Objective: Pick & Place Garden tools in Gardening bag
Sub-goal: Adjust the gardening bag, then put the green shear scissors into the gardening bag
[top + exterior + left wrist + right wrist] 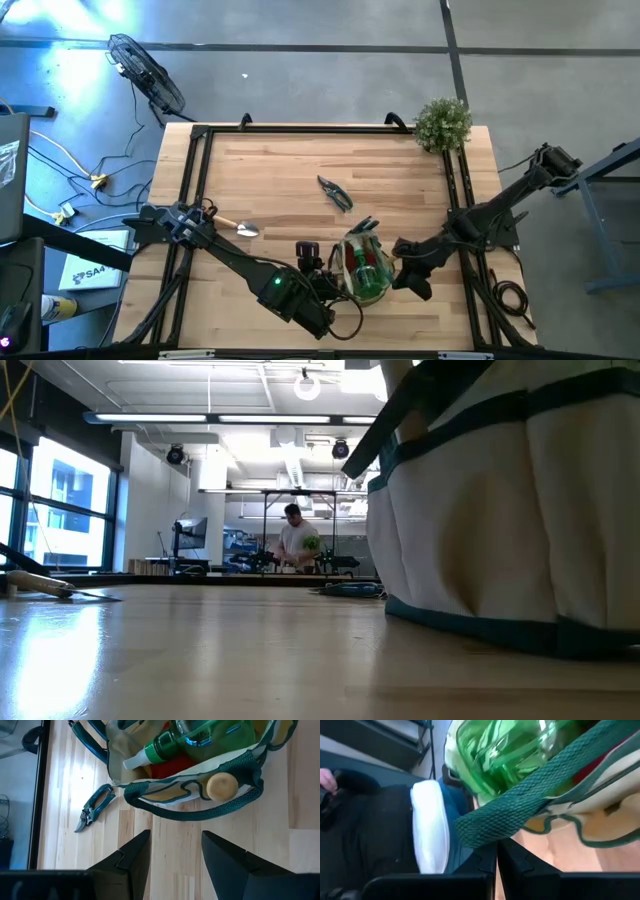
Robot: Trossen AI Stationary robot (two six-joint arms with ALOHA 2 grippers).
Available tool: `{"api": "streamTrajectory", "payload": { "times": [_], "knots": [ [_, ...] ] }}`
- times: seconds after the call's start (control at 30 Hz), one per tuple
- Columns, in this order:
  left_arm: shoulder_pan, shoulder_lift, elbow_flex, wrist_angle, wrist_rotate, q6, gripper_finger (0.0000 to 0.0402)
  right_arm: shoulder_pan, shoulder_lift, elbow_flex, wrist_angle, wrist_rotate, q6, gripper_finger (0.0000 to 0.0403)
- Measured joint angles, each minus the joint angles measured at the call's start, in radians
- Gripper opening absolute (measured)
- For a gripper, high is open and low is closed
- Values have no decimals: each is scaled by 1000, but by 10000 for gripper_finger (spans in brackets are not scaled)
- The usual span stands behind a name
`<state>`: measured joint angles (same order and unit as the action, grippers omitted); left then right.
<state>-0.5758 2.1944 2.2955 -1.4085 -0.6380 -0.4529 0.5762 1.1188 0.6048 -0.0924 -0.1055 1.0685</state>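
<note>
bag (pixel 362 268): 1 | trowel (pixel 238 226): 1 | shears (pixel 335 192): 1 | spray bottle (pixel 200 735): 1 | plant (pixel 442 123): 1

Left claw (pixel 175 855), fingers parted and holding nothing, near centre; right claw (pixel 497 857), fingers pressed together, reaching in from the right.

counter (pixel 290 160) – pale wood planks, smooth, slight sheen | Gardening bag (pixel 175 790) – matt beige cloth, coarse woven green trim | spray bottle (pixel 200 735) – glossy green plastic | trowel (pixel 240 227) – wooden handle, shiny metal blade
</note>
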Motion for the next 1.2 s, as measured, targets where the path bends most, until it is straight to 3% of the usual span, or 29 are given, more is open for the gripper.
{"api": "streamTrajectory", "payload": {
  "times": [0.3,0.6,0.83,1.1,1.2],
  "knots": [
    [0,0,0,-8,0,-4,168,0,-41,0,-20,-122,1,3],
    [0,0,0,-14,1,-4,168,-3,-217,0,-247,-41,-103,3],
    [0,0,0,-53,1,-47,168,-22,-380,0,-132,72,-514,3],
    [0,0,0,-107,4,-109,168,-75,-496,0,143,385,-865,3],
    [0,0,0,-127,22,-136,168,-116,-510,0,188,375,-977,8]
  ]
}}
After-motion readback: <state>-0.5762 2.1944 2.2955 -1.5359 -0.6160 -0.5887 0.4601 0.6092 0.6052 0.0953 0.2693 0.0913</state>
